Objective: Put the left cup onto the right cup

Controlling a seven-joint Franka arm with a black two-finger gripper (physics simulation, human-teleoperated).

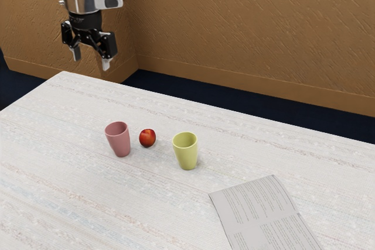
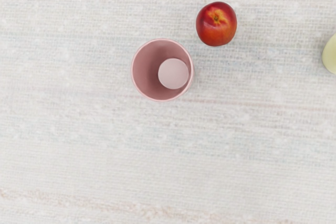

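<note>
A pink cup [image 1: 118,139] stands upright on the table [image 1: 70,191], toward the exterior view's left. A yellow-green cup [image 1: 186,150] stands upright further to the exterior view's right. My gripper [image 1: 89,59] hangs high above the table's far left part, open with nothing between its fingers. From the wrist camera I look straight down into the pink cup [image 2: 162,70], which is empty. A sliver of the yellow-green cup [image 2: 331,53] shows beyond the apple.
A red apple [image 1: 147,137] [image 2: 216,23] lies between the two cups, close to the pink one. An open paper booklet [image 1: 263,215] lies flat near the table's front right. A brown wall rises behind the table.
</note>
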